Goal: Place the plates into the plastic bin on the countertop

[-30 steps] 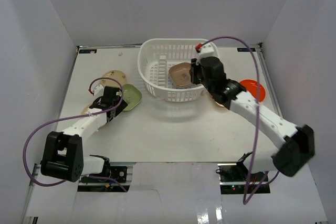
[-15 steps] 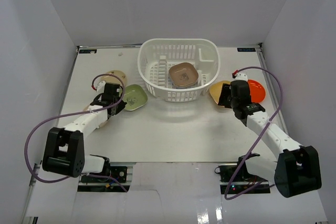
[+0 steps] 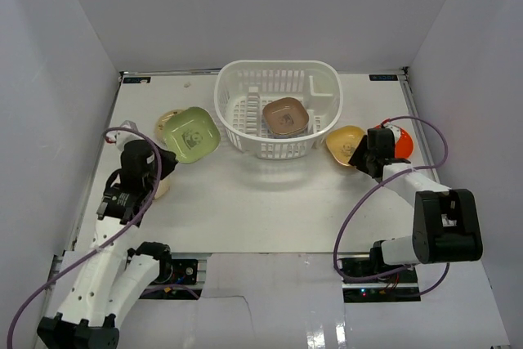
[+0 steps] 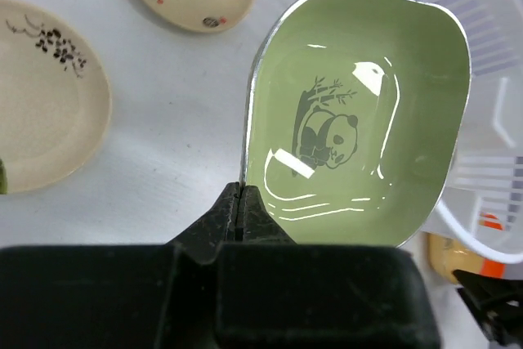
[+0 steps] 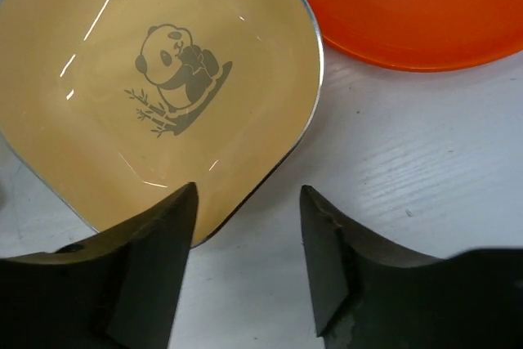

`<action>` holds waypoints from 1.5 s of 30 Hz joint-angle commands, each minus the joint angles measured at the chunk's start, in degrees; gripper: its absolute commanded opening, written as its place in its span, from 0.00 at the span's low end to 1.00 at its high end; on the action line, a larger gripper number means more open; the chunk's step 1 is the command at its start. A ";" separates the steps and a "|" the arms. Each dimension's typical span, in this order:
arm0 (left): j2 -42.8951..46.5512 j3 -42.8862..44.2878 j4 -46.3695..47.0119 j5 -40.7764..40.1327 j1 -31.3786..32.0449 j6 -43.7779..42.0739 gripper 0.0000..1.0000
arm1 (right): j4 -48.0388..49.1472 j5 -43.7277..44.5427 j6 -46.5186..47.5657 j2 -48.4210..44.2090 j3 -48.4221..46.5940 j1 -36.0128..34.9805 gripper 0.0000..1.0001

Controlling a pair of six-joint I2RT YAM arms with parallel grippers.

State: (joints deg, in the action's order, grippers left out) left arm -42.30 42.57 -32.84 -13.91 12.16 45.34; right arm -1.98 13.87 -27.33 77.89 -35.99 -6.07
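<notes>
While only the tan plate sits in bin | left gripper pinches green plate | right gripper spread beside yellow plate

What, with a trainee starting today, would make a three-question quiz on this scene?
1. True or false: the left gripper is shut on the rim of the green plate.
2. How many plates lie inside the plastic bin?
3. Which picture marks the yellow plate at the open right gripper? A flower, B panda, C fish.
Key: 1 true; 2 one, the tan plate; 3 B.
</notes>
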 commanded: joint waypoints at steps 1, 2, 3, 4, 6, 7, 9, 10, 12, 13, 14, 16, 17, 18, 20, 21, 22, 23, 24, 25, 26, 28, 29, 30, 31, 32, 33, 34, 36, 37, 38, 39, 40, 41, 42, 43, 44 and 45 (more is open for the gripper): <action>3.80 7.61 -3.90 1.59 -0.03 -1.14 0.00 | 5.23 -1.91 -3.51 1.39 -0.75 0.35 0.55; 3.81 9.19 -3.20 2.91 -0.03 -0.96 0.00 | 5.58 -2.35 -4.21 1.48 -0.32 0.35 0.44; 3.20 12.51 -2.33 4.49 -0.03 -1.04 0.00 | 6.02 -2.53 -4.48 1.39 0.82 0.35 0.37; 0.32 14.45 -1.27 8.68 -0.03 -1.13 0.00 | 6.46 -2.27 -4.75 0.61 1.44 0.35 0.24; -3.99 18.85 -0.39 13.10 -0.03 -1.13 0.00 | 6.55 -1.57 -5.36 -1.06 3.02 0.35 0.16; -6.10 22.09 0.40 15.47 -0.03 -1.22 0.00 | 6.29 -1.22 -5.45 -3.25 3.46 0.35 0.09; -11.90 24.74 3.13 18.65 0.93 -1.22 0.00 | 5.50 -0.51 -5.71 -5.63 4.17 0.26 0.08; -16.01 27.80 3.74 18.57 2.85 -1.57 0.00 | 4.19 -0.33 -5.71 -8.16 4.52 0.26 0.08; -20.43 31.68 3.75 17.00 5.84 -2.97 0.00 | 2.78 0.28 -5.80 -13.25 5.05 0.26 0.08; -22.71 33.53 3.66 15.77 7.68 -3.59 0.00 | 2.16 0.54 -5.80 -15.38 5.05 0.26 0.08; -27.26 37.55 3.49 12.02 11.88 -4.12 0.00 | -0.28 1.85 -5.89 -17.49 5.05 0.26 0.08; -32.29 41.44 3.22 9.53 15.24 -5.17 0.00 | -1.71 3.09 -5.54 -23.79 4.53 0.35 0.08; -34.84 44.94 2.79 9.34 17.00 -5.61 0.00 | -3.71 4.14 -5.19 -25.66 3.30 0.35 0.08; -39.65 46.54 2.69 8.73 17.54 -5.70 0.00 | -4.95 4.50 -4.93 -27.42 2.25 0.35 0.08; -44.00 51.02 1.99 8.11 18.51 -5.79 0.00 | -7.43 5.73 -3.78 -31.21 -1.70 0.35 0.08; -48.01 52.26 1.99 6.98 18.77 -5.79 0.00 | -9.43 6.17 -3.35 -32.35 -3.11 0.35 0.08; -49.79 53.49 1.90 6.10 19.56 -5.79 0.00 | -10.23 6.52 -2.47 -34.36 -4.43 0.44 0.08; -51.46 55.76 1.82 5.57 19.74 -5.70 0.00 | -10.59 6.61 -2.03 -35.16 -6.97 0.35 0.08; -53.04 56.74 1.73 5.39 19.91 -5.53 0.00 | -10.42 6.00 -1.59 -35.96 -8.12 0.27 0.08; -56.10 57.71 1.81 4.34 20.44 -5.35 0.00 | -9.89 4.78 -0.97 -36.92 -9.44 0.35 0.08; -57.53 58.67 1.81 3.55 20.71 -5.18 0.00 | -9.45 1.46 -0.10 -36.93 -10.84 0.27 0.08; -62.08 61.22 1.29 2.32 21.15 -4.92 0.00 | -8.75 -2.16 0.52 -35.27 -15.85 0.26 0.08; -63.59 62.02 1.20 1.79 21.32 -4.74 0.00 | -8.40 -5.22 1.48 -34.39 -17.35 0.26 0.08; -65.00 63.15 0.94 1.61 21.41 -4.30 0.00 | -8.13 -6.47 1.75 -33.16 -20.41 0.18 0.08; -67.71 63.60 0.50 1.78 21.67 -4.12 0.00 | -8.30 -7.88 2.19 -30.54 -22.00 0.18 0.08; -68.87 63.87 0.41 1.78 21.76 -3.95 0.00 | -8.48 -10.24 2.54 -29.30 -23.50 0.09 0.08; -70.01 64.13 0.15 1.70 21.76 -3.25 0.00 | -8.65 -11.05 3.24 -26.85 -25.95 -0.09 0.08; -70.98 64.22 -0.03 1.61 21.94 -2.98 0.00 | -8.57 -11.75 3.51 -25.69 -26.93 -0.70 0.08; -73.18 64.05 0.06 0.99 21.94 -2.37 0.00 | -8.39 -12.55 4.65 -22.88 -28.60 -1.58 0.08; -73.88 64.39 0.06 0.99 21.94 -2.10 0.00 | -7.96 -12.46 5.00 -21.82 -29.74 -2.97 0.08; -75.02 64.57 0.06 0.91 21.94 -2.10 0.04 | -7.87 -12.29 5.44 -20.86 -30.36 -3.77 0.08; -75.38 64.83 0.06 0.90 21.94 -2.10 0.07 | -8.04 -12.03 6.67 -18.58 -31.07 -4.65 0.08; -75.56 65.01 0.06 0.99 21.94 -2.19 0.11 | -8.22 -10.80 7.55 -17.17 -32.73 -6.66 0.08; -75.30 65.10 0.14 0.91 22.03 -2.27 0.19 | -9.00 -10.36 8.51 -15.76 -33.79 -7.90 0.08; -74.95 65.19 0.14 0.82 22.03 -2.36 0.23 | -9.97 -10.09 9.74 -12.44 -35.02 -8.78 0.08; -74.42 65.19 0.23 0.64 22.03 -2.62 0.29 | -10.93 -9.13 11.84 -10.67 -37.55 -10.53 0.08; -72.67 65.01 0.41 0.38 21.85 -2.89 0.43 | -12.07 -8.60 12.65 -7.61 -38.53 -11.24 0.08; -71.61 64.66 1.10 0.38 21.94 -3.07 0.49 | -12.00 -8.25 13.26 -6.44 -39.07 -11.77 0.08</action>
State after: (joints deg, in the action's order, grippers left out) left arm -120.73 104.73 -33.82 -11.90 33.98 42.33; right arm -14.20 4.51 -18.90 68.23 -70.22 -15.75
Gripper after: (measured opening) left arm 0.426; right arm 0.083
